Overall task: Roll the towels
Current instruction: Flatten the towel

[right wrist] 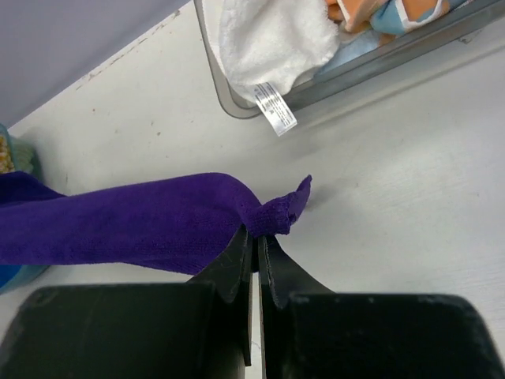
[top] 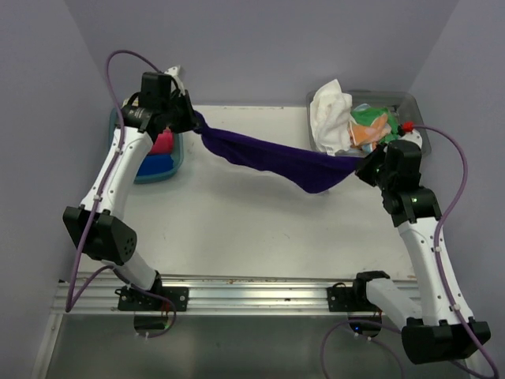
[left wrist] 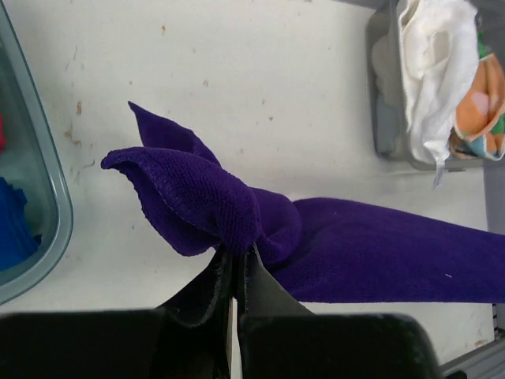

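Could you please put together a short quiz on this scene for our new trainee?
1. True or false: the left gripper and right gripper each pinch an end of the purple towel.
2. The white towel is: A spread flat; B hanging over the rim of the clear tub; C held by a gripper.
3. Is the purple towel rolled yet?
Key: 1 true; 2 B; 3 no, it hangs stretched between the grippers.

White arms (top: 110, 170) with black joints, black fingers (left wrist: 197, 304) and purple cables (top: 465, 170)

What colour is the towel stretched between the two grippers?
The towel is dark purple; the left wrist view shows it best.
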`<state>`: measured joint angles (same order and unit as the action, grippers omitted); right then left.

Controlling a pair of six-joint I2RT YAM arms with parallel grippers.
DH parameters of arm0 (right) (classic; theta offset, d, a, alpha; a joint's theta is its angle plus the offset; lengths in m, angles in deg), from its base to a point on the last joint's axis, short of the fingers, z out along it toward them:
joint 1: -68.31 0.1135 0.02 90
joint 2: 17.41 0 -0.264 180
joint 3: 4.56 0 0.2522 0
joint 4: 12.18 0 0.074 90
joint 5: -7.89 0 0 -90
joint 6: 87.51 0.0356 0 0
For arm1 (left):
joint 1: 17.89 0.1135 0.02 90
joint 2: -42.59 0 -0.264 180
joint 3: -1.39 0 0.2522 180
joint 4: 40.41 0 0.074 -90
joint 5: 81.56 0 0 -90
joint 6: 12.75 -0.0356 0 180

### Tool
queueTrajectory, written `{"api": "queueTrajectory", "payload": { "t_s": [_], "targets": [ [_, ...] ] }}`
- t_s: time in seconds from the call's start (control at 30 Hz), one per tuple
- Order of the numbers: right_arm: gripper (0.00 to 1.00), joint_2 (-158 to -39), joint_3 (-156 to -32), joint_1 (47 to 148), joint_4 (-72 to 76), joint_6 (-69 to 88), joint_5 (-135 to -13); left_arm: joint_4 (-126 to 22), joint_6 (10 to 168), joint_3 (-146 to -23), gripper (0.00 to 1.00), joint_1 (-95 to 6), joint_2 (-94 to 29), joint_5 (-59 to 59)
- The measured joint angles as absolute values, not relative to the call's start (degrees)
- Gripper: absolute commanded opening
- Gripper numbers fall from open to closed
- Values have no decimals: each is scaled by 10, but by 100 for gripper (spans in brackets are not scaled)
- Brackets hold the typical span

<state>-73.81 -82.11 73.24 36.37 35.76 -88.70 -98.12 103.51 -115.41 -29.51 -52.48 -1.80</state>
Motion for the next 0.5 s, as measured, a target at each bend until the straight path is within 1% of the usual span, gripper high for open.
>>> {"api": "queueTrajectory", "payload": {
  "t_s": [0.03, 0.07, 0.1, 0.2, 0.23, 0.3, 0.33, 0.37, 0.4, 0.43, 0.5],
  "targets": [
    [0, -726, -814, 732, 368, 358, -885, -990, 1032, -1142, 2, -295, -517, -17],
    [0, -712, -801, 732, 371, 358, -883, -994, 1030, -1127, 10, -296, -510, -16],
    [0, -694, -779, 732, 374, 359, -879, -993, 1028, -1098, 40, -297, -499, -15],
    [0, -648, -702, 732, 392, 360, -865, -1003, 1015, -999, 72, -296, -474, 1],
    [0, -633, -670, 731, 404, 362, -858, -1007, 1015, -975, 73, -295, -471, 8],
    [14, -614, -620, 731, 439, 367, -852, -1020, 1016, -936, 75, -293, -470, 22],
    [24, -610, -602, 731, 455, 371, -851, -1027, 1017, -923, 74, -293, -470, 29],
    [31, -609, -592, 731, 469, 372, -851, -1032, 1017, -917, 73, -292, -469, 32],
    [46, -608, -586, 731, 485, 375, -852, -1031, 1017, -912, 71, -292, -466, 38],
    [46, -608, -585, 731, 493, 378, -852, -1030, 1017, -908, 70, -292, -461, 43],
    [46, -605, -585, 731, 499, 376, -855, -1024, 1019, -898, 63, -292, -447, 49]
  ]
}}
